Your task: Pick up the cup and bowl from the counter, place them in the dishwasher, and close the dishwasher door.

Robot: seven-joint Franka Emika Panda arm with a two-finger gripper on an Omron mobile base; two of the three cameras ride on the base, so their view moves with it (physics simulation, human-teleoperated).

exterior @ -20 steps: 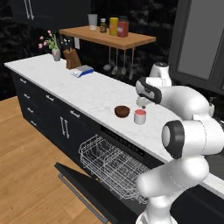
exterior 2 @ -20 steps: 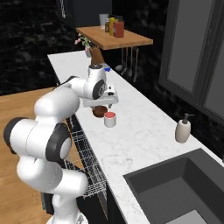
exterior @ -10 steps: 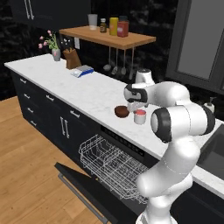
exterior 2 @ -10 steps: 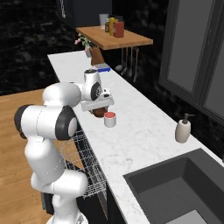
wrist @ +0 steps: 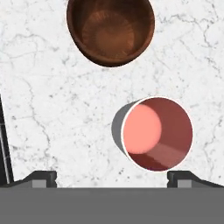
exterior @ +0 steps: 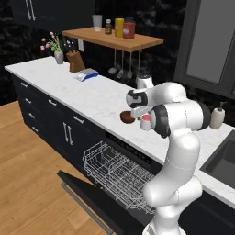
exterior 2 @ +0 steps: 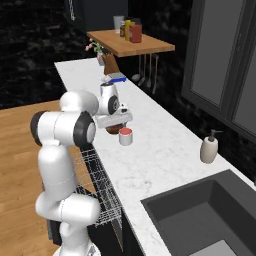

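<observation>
Basically nothing's done yet. Going left to right on the surface (exterior: 92, 94): bowl (exterior: 127, 117), then cup (exterior: 146, 123) just beside it, both still out. Gripper (wrist: 112, 177) hovers above them, jaws wide, empty. Dishwasher door (exterior: 92, 202) hangs open, rack (exterior: 117, 174) empty.
</observation>
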